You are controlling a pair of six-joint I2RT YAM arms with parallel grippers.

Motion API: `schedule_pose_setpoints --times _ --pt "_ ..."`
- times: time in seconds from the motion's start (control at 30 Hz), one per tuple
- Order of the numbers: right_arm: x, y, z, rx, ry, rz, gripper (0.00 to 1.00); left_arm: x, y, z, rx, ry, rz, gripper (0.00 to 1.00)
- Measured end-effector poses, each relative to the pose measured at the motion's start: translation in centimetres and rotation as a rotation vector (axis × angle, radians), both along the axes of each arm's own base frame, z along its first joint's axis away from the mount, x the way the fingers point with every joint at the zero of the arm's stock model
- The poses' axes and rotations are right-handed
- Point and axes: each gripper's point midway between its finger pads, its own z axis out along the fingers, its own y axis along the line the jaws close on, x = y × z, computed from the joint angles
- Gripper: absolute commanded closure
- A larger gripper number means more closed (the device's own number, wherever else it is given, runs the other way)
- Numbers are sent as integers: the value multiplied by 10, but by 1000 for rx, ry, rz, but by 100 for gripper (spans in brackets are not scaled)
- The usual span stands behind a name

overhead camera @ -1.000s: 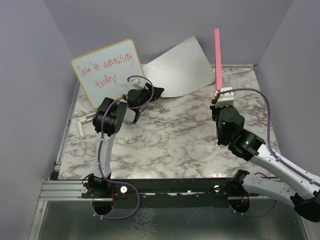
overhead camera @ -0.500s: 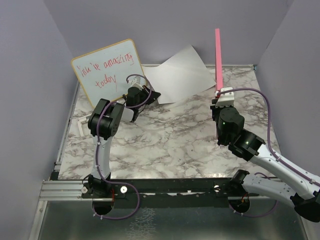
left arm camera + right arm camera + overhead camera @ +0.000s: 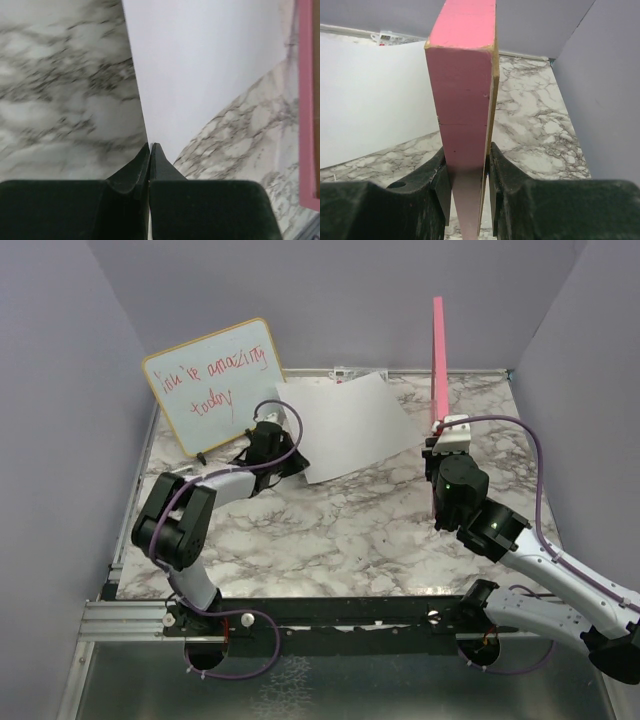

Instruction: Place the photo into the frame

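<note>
Left gripper (image 3: 150, 150) clenched on the left edge of the photo (image 3: 345, 425), which sits white side up on the marble table (image 3: 350, 525), back centre. Right gripper (image 3: 438, 435) grasps the frame (image 3: 437, 355) between its 2 fingers. Frame stands upright on edge, pink side showing. Whiteboard (image 3: 213, 380) leans at back left.

The photo (image 3: 345, 425) lies white side up; the pink frame (image 3: 437, 360) stands on edge.

Matt white paper photo (image 3: 345, 425) — smooth marble-patterned table (image 3: 350, 525), matt pink frame (image 3: 465, 100).
</note>
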Motion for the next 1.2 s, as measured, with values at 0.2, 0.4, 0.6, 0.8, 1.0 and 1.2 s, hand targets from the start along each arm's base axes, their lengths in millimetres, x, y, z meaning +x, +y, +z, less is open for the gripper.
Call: schedule_pose_setpoints --times 0.2,0.4,0.6,0.8,1.0,1.2 --pt "0 1 -1 -3 2 0 92 -49 60 -6 211 97 107 100" --pt "4 4 -6 -11 15 1 92 -112 109 -15 310 203 200 69" --pt "9 11 -8 15 23 -4 92 -154 153 -26 389 311 331 35" --pt "11 14 -8 121 25 -42 92 -144 160 11 400 247 369 22" --pt "3 8 -18 322 50 -139 95 -101 136 79 287 53 332 15" --pt "-13 1 -48 518 112 -246 95 -73 65 75 114 22 174 12"
